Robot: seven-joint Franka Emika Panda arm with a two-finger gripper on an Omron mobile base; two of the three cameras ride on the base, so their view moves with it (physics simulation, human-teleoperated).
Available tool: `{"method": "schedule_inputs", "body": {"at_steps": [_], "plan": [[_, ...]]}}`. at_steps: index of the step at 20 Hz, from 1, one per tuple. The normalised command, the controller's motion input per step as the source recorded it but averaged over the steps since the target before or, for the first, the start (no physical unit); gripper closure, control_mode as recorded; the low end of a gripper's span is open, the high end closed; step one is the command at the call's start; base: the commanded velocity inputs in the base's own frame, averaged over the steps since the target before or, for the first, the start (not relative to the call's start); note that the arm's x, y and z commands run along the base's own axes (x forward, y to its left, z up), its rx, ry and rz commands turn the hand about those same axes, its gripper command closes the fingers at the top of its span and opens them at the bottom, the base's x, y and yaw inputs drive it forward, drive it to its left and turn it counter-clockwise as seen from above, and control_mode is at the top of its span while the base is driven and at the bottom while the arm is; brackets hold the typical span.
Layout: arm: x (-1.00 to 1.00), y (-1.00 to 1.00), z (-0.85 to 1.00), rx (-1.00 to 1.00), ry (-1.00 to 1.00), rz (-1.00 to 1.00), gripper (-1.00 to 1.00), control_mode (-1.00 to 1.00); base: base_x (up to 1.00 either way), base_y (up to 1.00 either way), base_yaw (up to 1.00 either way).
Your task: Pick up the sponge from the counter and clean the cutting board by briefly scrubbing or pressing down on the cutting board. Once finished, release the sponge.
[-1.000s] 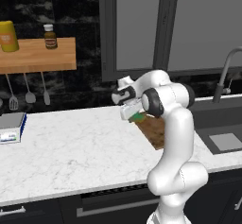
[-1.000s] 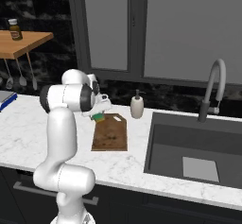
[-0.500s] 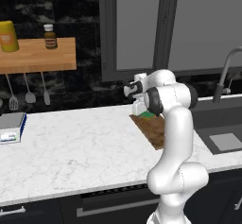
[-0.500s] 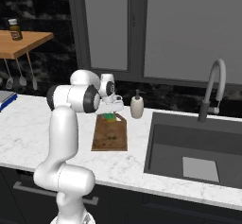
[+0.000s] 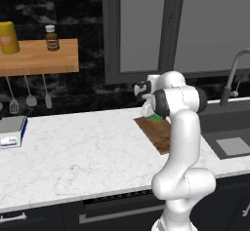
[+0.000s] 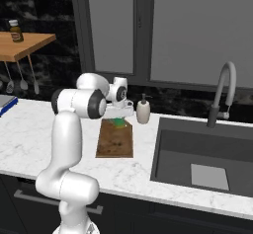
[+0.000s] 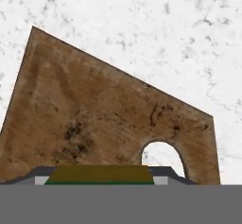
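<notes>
Holding the sponge (image 7: 100, 173) clamped between them, the fingers (image 6: 120, 120) hung over the far end of the cutting board (image 6: 114, 139). In the hand view the sponge's olive-yellow side showed at the bottom of the frame with a thin green strip below it, and whether the sponge touched the wood could not be told. In both base views a green patch of the sponge (image 6: 120, 123) showed beneath the hand at the board's rear edge.

Handling, as a judgement: the sponge appeared light, soft and compressible. A hold across its two long sides, as shown, suited it; a hard squeeze would deform it, and a slack one would let it twist during scrubbing. The cutting board (image 7: 104, 119) looked stiff and flat, with an arched handle cut-out near one corner. It lay loose on the desk (image 5: 83, 152), so sideways scrubbing force could slide it; pressing straight down was the safer stroke.

Containers: a soap dispenser (image 6: 143, 110) stood on the desk just beside the fingers, toward the sink (image 6: 202, 154); its contents could not be seen. The sink basin beyond it held a pale flat rectangle on its floor. On the wall shelf (image 5: 39, 57), well apart from the fingers, stood a yellow canister (image 5: 8, 37) and a small brown jar (image 5: 52, 38) with a white lid.
</notes>
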Motion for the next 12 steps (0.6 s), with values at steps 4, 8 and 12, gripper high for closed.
{"method": "schedule_inputs", "body": {"at_steps": [4,8,12], "plan": [[0.00,-0.53,-0.07,0.00,0.00,0.00,1.00,-1.00,0.00,0.00,0.00],[-0.01,-0.25,-0.63,-0.05,0.00,0.00,1.00,-1.00,0.00,0.00,0.00],[-0.72,-0.14,-0.66,-0.05,-0.02,0.00,1.00,-1.00,0.00,0.00,0.00]]}}
